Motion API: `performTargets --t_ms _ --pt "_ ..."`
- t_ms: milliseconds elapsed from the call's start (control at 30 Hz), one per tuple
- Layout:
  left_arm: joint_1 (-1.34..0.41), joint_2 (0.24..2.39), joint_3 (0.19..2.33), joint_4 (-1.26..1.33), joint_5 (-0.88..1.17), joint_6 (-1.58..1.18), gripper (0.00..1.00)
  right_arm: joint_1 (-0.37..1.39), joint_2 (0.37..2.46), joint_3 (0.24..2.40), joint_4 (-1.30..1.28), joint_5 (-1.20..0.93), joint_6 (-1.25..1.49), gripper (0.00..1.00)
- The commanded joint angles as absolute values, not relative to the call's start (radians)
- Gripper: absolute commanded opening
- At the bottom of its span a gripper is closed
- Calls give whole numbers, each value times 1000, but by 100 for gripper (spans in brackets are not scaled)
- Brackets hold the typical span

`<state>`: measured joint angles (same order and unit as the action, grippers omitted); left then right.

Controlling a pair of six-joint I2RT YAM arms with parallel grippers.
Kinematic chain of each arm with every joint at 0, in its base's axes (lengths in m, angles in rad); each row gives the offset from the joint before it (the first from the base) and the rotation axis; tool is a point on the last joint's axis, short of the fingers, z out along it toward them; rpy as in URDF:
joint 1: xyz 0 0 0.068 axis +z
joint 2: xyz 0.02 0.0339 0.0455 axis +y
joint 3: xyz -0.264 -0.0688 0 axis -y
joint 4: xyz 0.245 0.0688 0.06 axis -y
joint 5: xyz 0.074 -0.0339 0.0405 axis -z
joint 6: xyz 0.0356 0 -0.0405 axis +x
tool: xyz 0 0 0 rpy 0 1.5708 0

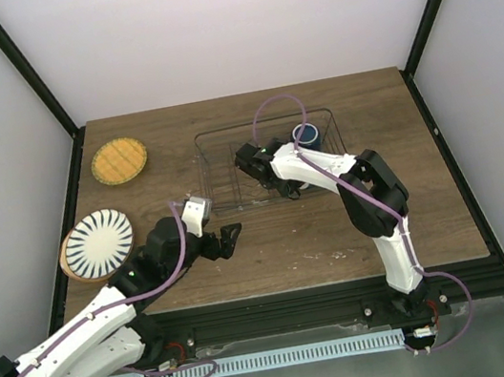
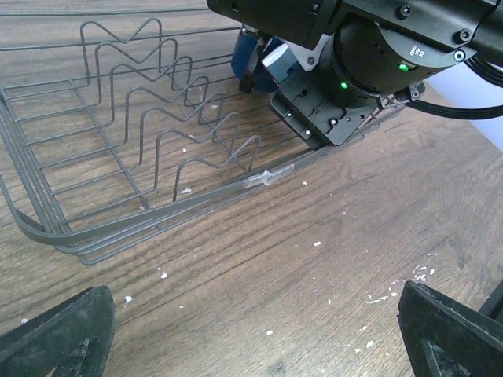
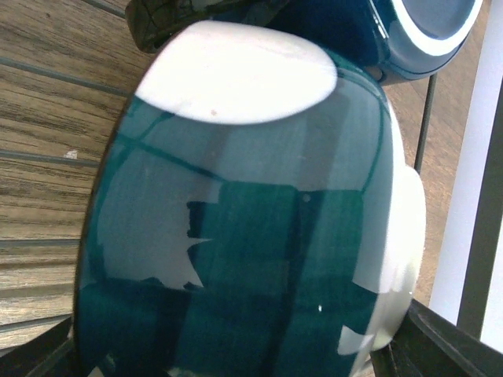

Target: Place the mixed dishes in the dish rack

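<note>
Gripping a teal cup [image 3: 236, 236] in the rack [image 2: 157, 216] beside a blue cup [image 3: 346, 23], right fingers [image 3: 444, 349], left fingers [image 2: 55, 338] spread wide, arm lettering [image 2: 406, 51] unreadable.

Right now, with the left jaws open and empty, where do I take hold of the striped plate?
Grip the striped plate by its rim on the right side, the one facing the left gripper. It lies flat on the tan plate, shifted rightward, so that edge probably overhangs: one jaw under, one on top.
</note>
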<state>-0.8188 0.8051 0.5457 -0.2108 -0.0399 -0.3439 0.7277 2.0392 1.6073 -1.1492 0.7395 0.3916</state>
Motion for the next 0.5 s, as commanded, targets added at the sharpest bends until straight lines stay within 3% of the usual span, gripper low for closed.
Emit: performTargets --t_ms 0,467 --pt "-819 810 554 -187 -28 -353 100 724 2025 1585 -1131 683 353 66" --pt "-820 841 574 -191 -23 -345 100 725 2013 1572 -1072 614 269 92"
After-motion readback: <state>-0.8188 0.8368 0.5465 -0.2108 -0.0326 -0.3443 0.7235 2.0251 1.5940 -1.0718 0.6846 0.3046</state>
